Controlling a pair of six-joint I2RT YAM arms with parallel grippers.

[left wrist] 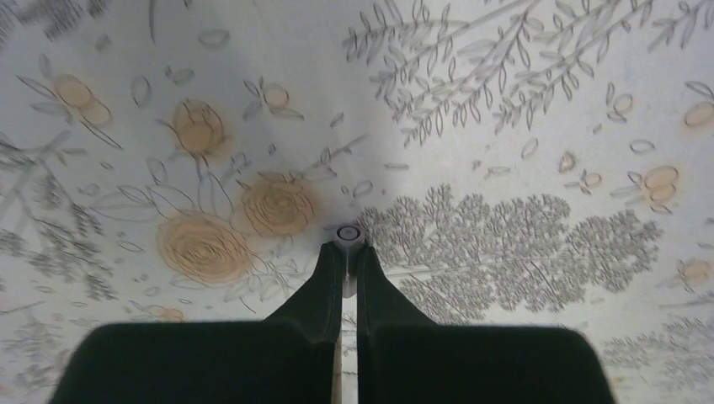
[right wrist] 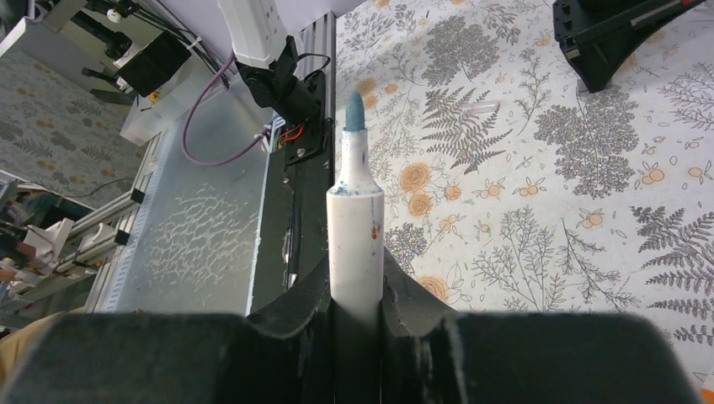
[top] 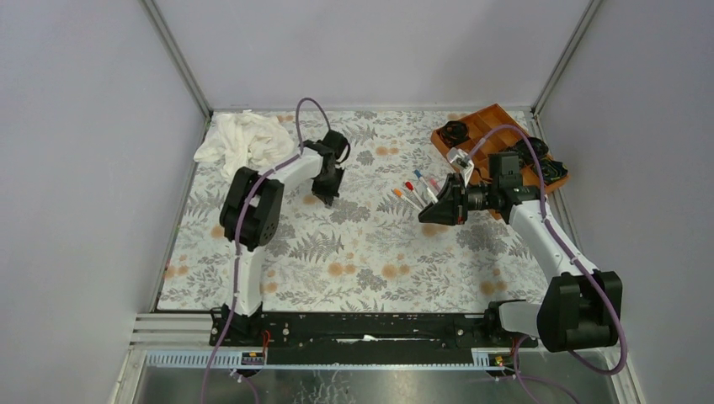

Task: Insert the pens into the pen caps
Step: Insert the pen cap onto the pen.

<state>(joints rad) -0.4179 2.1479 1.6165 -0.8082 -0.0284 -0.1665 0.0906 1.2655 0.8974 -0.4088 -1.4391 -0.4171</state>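
My right gripper point(right wrist: 354, 284) is shut on a white pen point(right wrist: 354, 220) whose blue tip point(right wrist: 354, 111) sticks out past the fingers, held above the table. In the top view this gripper point(top: 431, 211) hovers just in front of several more pens point(top: 414, 188) lying in a small cluster with orange, red, blue and pink ends. My left gripper point(left wrist: 347, 249) is shut on a small pale pen cap point(left wrist: 347, 233), seen end on between the fingertips close above the flowered cloth. From above, the left gripper point(top: 327, 188) points down at the table, left of the pens.
A wooden tray point(top: 490, 123) with black rosette-shaped objects stands at the back right, behind the right arm. A crumpled white cloth point(top: 242, 140) lies at the back left. The flowered table cover point(top: 370, 252) stretches between the arms.
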